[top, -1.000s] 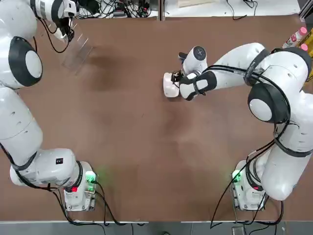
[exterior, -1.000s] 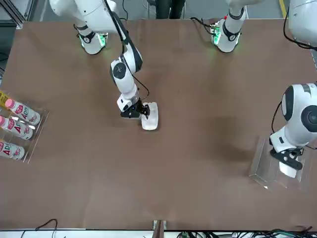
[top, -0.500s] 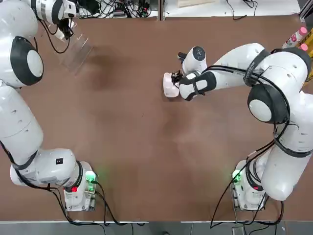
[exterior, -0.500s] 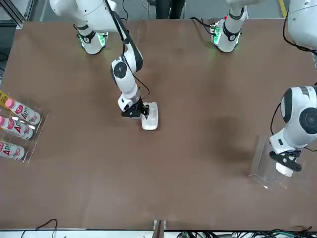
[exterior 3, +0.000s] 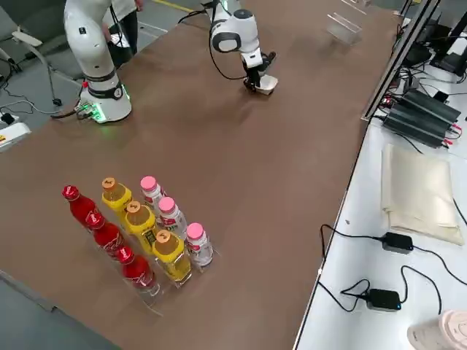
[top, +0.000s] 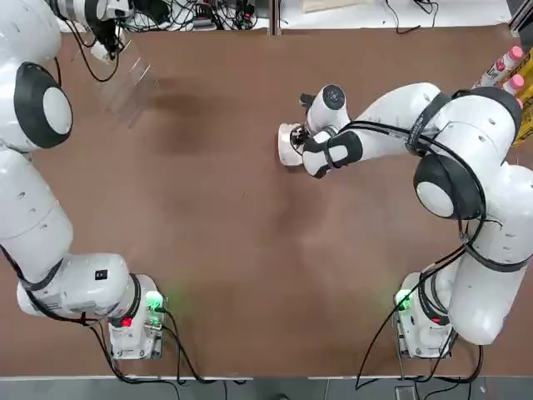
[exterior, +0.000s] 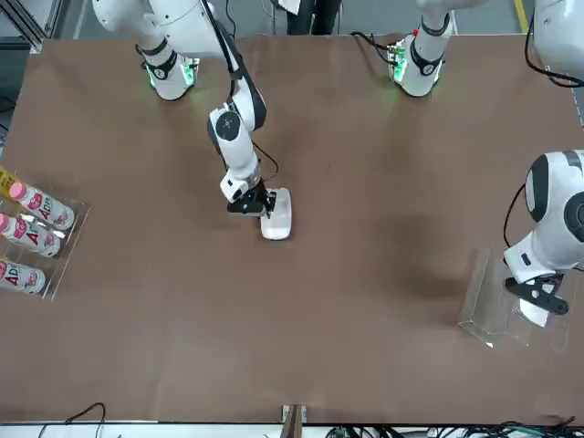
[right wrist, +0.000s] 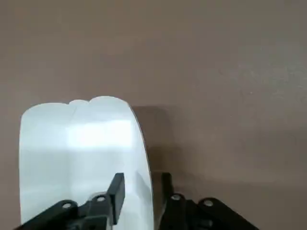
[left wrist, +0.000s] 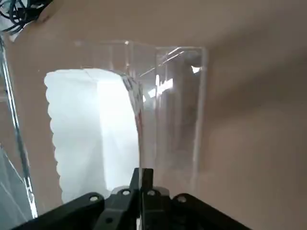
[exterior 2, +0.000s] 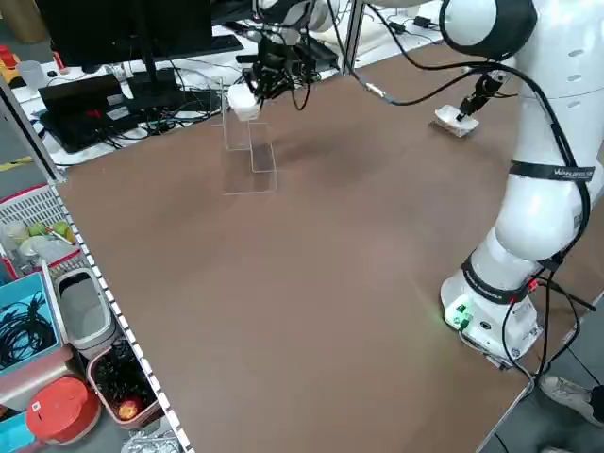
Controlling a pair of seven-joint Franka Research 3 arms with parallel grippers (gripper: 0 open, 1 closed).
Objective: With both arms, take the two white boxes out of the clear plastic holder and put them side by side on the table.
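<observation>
One white box [top: 287, 143] lies flat on the table [top: 250, 250] near its middle. My right gripper [top: 298, 137] stands open at that box [right wrist: 81, 158], its fingers [right wrist: 116, 188] straddling one edge, with a gap showing on one side. At the far left, my left gripper [top: 104, 47] is shut on the other white box [exterior 2: 243, 101] and holds it at the top of the clear plastic holder [exterior 2: 251, 156]. In the left wrist view this box [left wrist: 91, 134] shows partly behind the holder's wall [left wrist: 177, 110]. I cannot tell whether it is clear of the slot.
A clear rack of pink-capped bottles [exterior: 32, 239] stands at the robot's far right, with red and yellow bottles [exterior 3: 124, 233] beside them. Cables and power bricks [exterior 3: 419, 109] lie beyond the far edge. Bins [exterior 2: 47, 311] sit off the left side.
My left gripper has risen a little and closed on its box. The right arm's elbow has swung slightly, and its box has stayed on the table.
</observation>
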